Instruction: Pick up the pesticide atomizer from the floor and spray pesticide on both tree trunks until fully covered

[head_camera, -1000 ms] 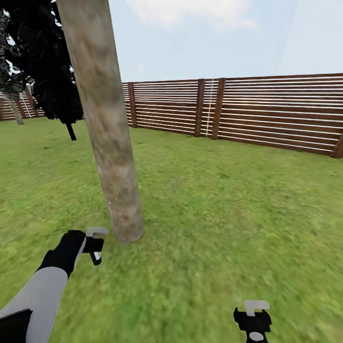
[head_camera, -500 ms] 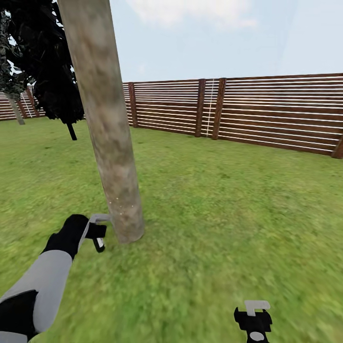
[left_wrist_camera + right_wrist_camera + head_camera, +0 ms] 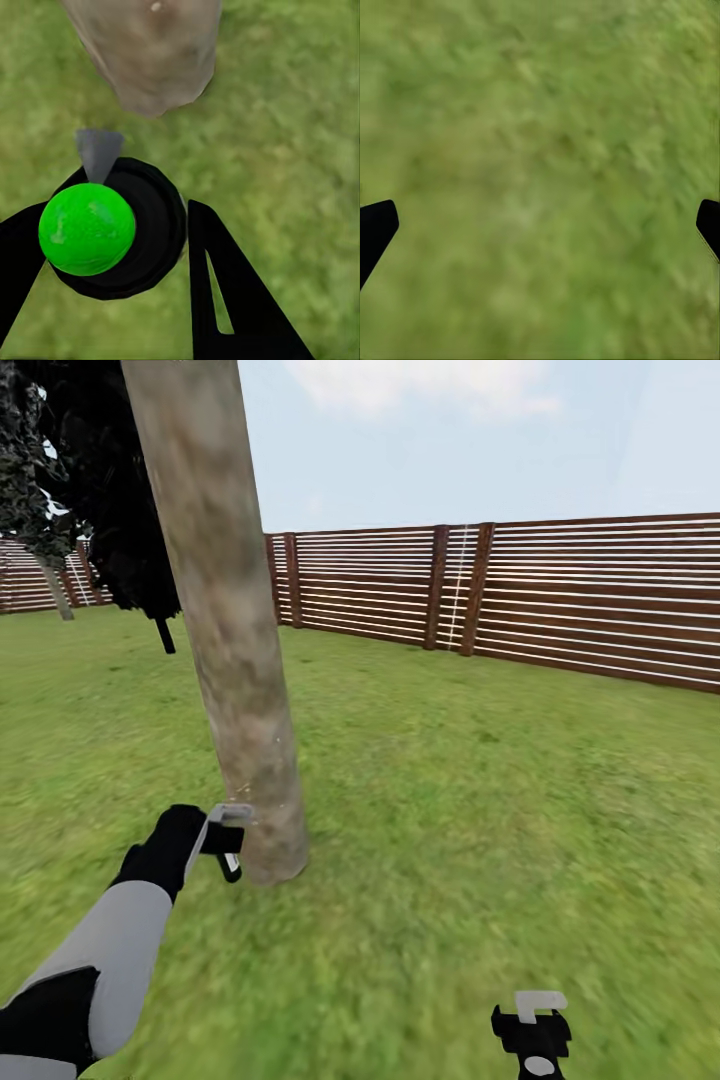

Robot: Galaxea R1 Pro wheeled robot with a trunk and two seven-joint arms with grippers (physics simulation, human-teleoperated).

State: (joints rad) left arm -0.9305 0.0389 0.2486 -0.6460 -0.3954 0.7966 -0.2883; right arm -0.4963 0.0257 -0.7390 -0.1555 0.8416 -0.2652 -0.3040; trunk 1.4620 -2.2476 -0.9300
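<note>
A thick, pale, brown-mottled tree trunk [image 3: 232,650] rises from the grass just left of centre, and its base shows close up in the left wrist view [image 3: 150,52]. My left gripper [image 3: 230,848] hangs low beside that base, almost touching it. It is shut on the pesticide atomizer [image 3: 86,229], which has a green round top in a black collar. The atomizer's grey nozzle [image 3: 97,154] points at the trunk. Black fingers [image 3: 232,300] flank the bottle. My right gripper [image 3: 538,1028] hangs open over bare grass [image 3: 540,187] at the lower right.
Green lawn [image 3: 480,780] spreads all around, ringed by a brown slatted fence [image 3: 560,600] at the back. A dark narrow tree [image 3: 110,510] stands behind the trunk at the left. A thin pale trunk [image 3: 62,598] shows far off by the left fence.
My left gripper has risen and moved closer to the trunk's base with the atomizer. The view has turned slightly left. The right gripper has stayed where it was.
</note>
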